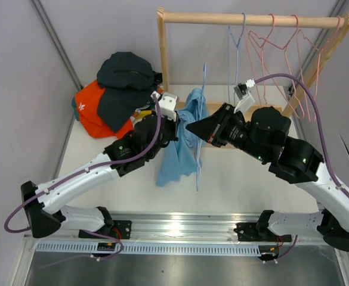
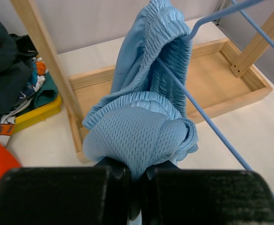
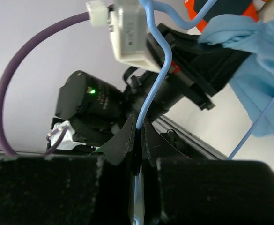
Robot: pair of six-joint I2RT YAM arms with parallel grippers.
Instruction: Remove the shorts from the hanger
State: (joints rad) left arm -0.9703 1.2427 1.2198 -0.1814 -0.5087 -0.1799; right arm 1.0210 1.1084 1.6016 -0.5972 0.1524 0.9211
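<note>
Left gripper (image 2: 137, 169): clenched hard on a bunched fold of the light blue shorts (image 2: 146, 136), with mesh fabric squeezed between the jaws.
Right gripper (image 3: 137, 136): pinched tight on the thin wire of the blue hanger (image 3: 152, 96), the jaws almost meeting around it.
Light blue shorts: between the two arms, in front of the wooden rack (image 1: 252, 19). The ribbed waistband is looped over the hanger's wire and the rest droops toward the table (image 1: 246, 179).
Blue hanger: held in the air and not hooked on the rack's top rail. One long straight run of wire slants down past the fabric.
The two grippers: close together, facing each other across the shorts.
Pile at the table's far left: dark green shorts (image 1: 125, 71) heaped on top of orange shorts (image 1: 90, 110), well apart from the action. The left wrist view shows a patterned scrap among them, too jumbled to sort out.
</note>
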